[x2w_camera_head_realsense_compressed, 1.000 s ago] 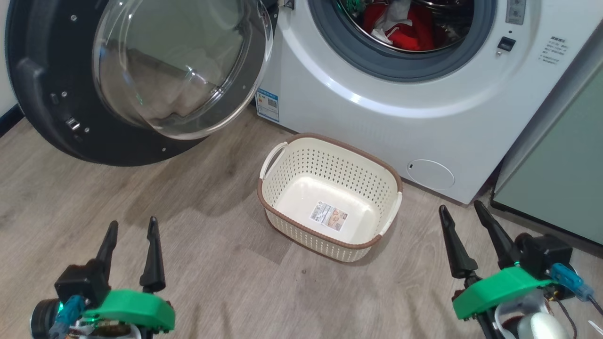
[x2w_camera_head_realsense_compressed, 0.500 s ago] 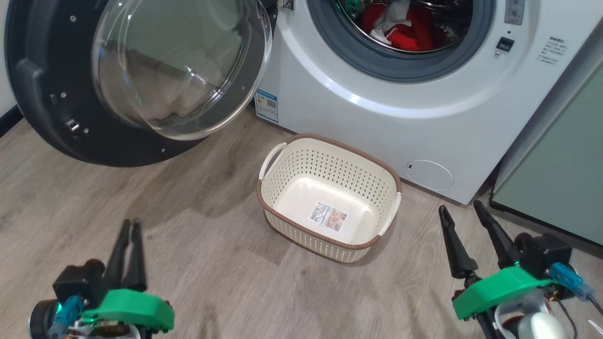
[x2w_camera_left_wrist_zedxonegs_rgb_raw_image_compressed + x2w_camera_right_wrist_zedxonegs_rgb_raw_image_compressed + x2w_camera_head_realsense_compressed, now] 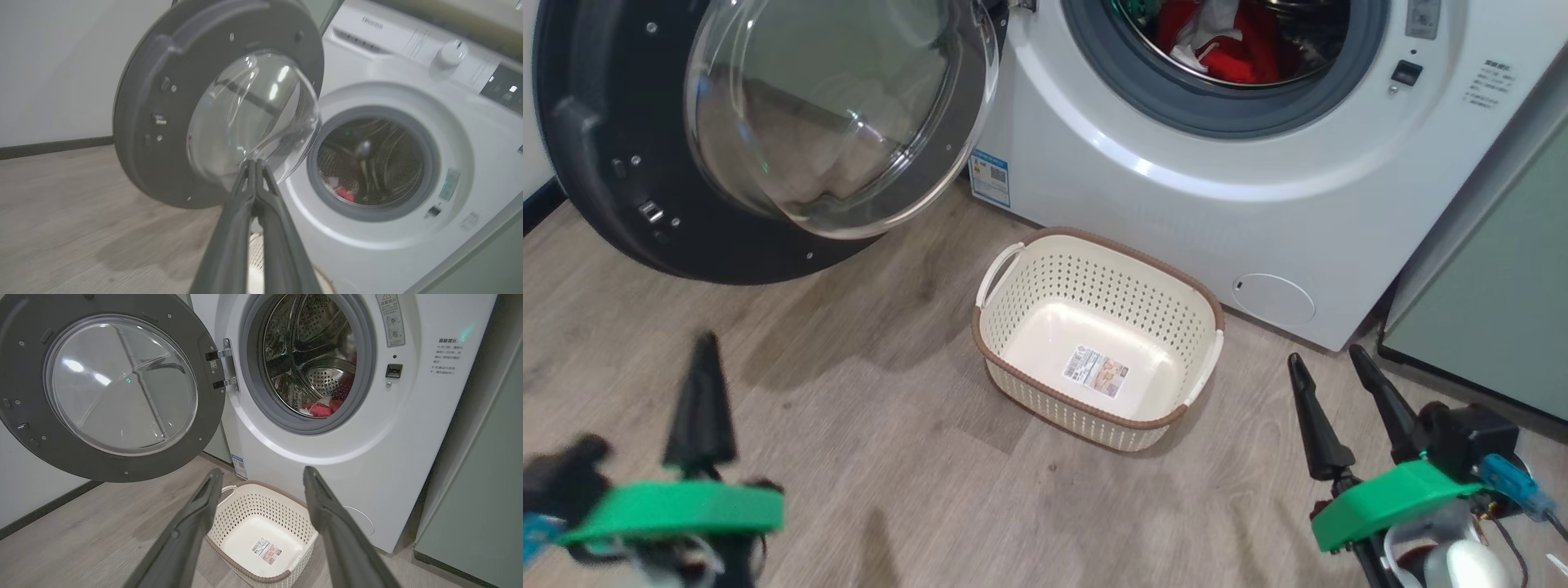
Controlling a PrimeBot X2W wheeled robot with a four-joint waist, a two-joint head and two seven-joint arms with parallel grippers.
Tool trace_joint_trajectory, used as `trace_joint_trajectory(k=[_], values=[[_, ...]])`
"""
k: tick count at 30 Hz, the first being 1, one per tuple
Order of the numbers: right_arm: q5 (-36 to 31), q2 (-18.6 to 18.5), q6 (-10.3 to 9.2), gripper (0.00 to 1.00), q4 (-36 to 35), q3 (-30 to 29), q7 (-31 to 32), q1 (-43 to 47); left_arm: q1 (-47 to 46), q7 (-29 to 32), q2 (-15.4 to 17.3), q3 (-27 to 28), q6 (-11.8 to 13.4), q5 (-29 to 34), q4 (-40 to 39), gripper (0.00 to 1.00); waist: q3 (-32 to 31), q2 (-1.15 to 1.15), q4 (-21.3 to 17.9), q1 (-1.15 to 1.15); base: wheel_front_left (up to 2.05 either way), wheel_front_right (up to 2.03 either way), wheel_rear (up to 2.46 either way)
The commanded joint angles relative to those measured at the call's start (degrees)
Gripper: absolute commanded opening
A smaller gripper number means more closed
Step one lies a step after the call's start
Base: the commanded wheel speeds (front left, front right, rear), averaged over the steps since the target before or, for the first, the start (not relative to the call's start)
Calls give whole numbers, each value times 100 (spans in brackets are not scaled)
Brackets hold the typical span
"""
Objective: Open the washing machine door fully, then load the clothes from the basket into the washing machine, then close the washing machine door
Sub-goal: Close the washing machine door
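head view: left gripper (image 3: 704, 353) pinched together, right gripper (image 3: 1323, 357) spread, both empty before the washing machine (image 3: 1217, 180). left wrist view: its door (image 3: 143, 122) stands open; a closed-tip push could skid off the glass (image 3: 253, 114). right wrist view: clothes (image 3: 322, 410) inside the drum (image 3: 310, 343).

Open washing machine (image 3: 1258, 212) mouth beyond the basket (image 3: 1058, 404) (low obstacle), door (image 3: 605, 204) seemingly well aside.

Brightness: bright, even indoor light from above; colours clear.
Glare: white spots on the washing machine door (image 3: 118, 388) glass; a pale streak across the washing machine (image 3: 1176, 175) front.
Shadows: soft grey patch on the floor (image 3: 890, 482) under the door, darker at the basket (image 3: 1045, 286)'s near left.
Blur: left gripper (image 3: 706, 351) smeared in the head view; left wrist view soft throughout.
Focus: right gripper (image 3: 261, 470) fingers fuzzy close up.
Edges: straight lines bow in the wrist views.
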Motion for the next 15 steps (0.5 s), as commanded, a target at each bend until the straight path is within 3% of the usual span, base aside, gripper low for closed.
trace_joint_trajectory(k=[1,4,8,12,15], values=[[-25,-33,0,100,-221,92,-18,-217,-456,-57,14,326,-100,-177,-329,0,23,0,9,0,0,0,0],[-37,-33,0,100,-257,75,-6,-239,-770,-53,-6,760,-408,-987,-684,0,83,0,21,0,0,0,0],[-71,-33,0,100,-328,75,24,-293,-1357,152,255,1394,-612,-1955,-1019,0,207,0,1,0,0,0,0],[-119,-33,0,100,-432,49,60,-365,-2133,472,725,2035,-702,-2895,-844,0,370,0,-39,0,0,0,0],[-168,-33,0,100,-516,70,106,-443,-2806,754,1152,2445,-678,-3504,-230,0,510,0,-116,0,0,0,0]])
